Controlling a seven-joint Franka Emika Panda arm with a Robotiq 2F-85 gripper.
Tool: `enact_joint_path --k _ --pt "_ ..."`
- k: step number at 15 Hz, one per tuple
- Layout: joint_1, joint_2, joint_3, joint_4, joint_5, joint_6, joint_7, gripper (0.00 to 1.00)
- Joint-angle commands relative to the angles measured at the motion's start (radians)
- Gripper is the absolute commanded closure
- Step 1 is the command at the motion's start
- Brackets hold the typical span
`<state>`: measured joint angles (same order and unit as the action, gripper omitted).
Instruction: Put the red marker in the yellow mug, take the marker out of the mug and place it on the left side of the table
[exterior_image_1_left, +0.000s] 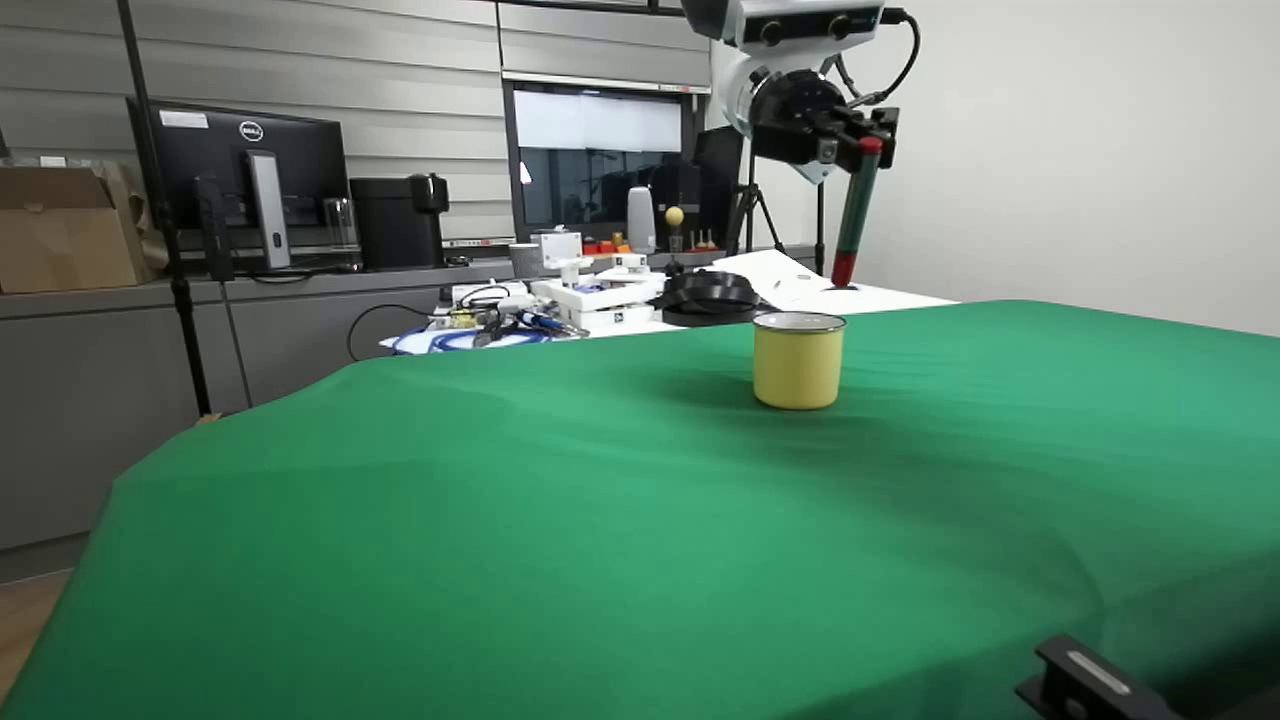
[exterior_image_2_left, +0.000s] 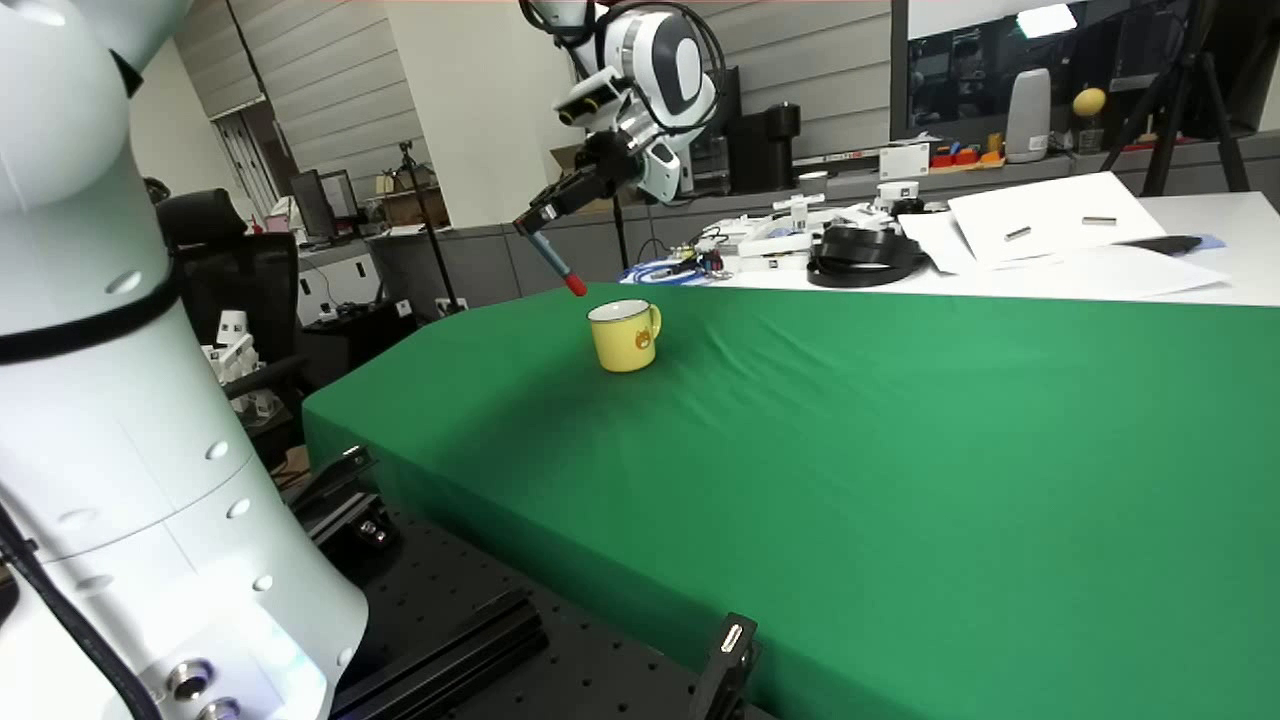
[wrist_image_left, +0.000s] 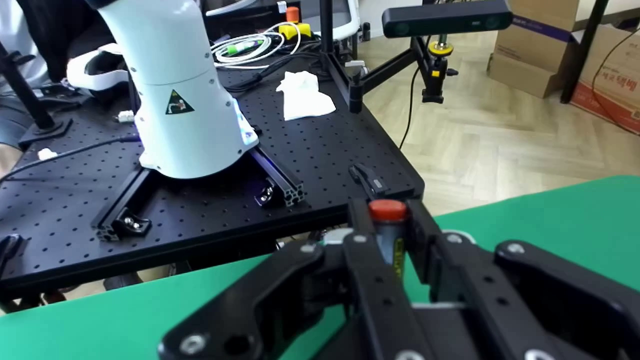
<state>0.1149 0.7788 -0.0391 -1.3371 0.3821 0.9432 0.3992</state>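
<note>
"Is the gripper (wrist_image_left: 390, 220) empty-handed?"

"No, it grasps the marker (exterior_image_1_left: 856, 215). In the wrist view the fingers (wrist_image_left: 361, 217) stand only the marker's thickness apart, one on each side of it."

"Which part does it have?"

"An end. One red tip (wrist_image_left: 387, 210) shows between the fingers; the barrel (exterior_image_2_left: 550, 257) slants down below the gripper to the other red tip, which hangs in the air."

"And the mug (exterior_image_1_left: 797, 368)?"

"Lower than the gripper, upright on the green cloth (exterior_image_1_left: 550, 520). In both exterior views the marker's low tip shows higher than the mug and off to one side, apart from it."

"Its handle (exterior_image_2_left: 656, 320)?"

"In an exterior view, on the side away from the gripper."

"What lies past the fingertips?"

"In the wrist view, the arm's base (wrist_image_left: 185, 110) on a black board (wrist_image_left: 325, 155) full of holes."
</note>
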Motion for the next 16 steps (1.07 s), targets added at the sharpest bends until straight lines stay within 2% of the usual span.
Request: enact_joint_path --k 1,8,14,15,16 --pt "-0.013 0.046 0.004 0.070 0.051 0.033 0.025 0.94" --pt "-0.028 0.081 0.013 0.107 0.067 0.150 0.012 0.94" --pt "-0.014 0.091 0.007 0.076 0.017 0.343 0.009 0.94" --pt "-0.017 0.094 0.010 0.079 0.011 0.346 0.014 0.77" --pt "-0.020 0.098 0.013 0.087 0.004 0.330 0.019 0.53"
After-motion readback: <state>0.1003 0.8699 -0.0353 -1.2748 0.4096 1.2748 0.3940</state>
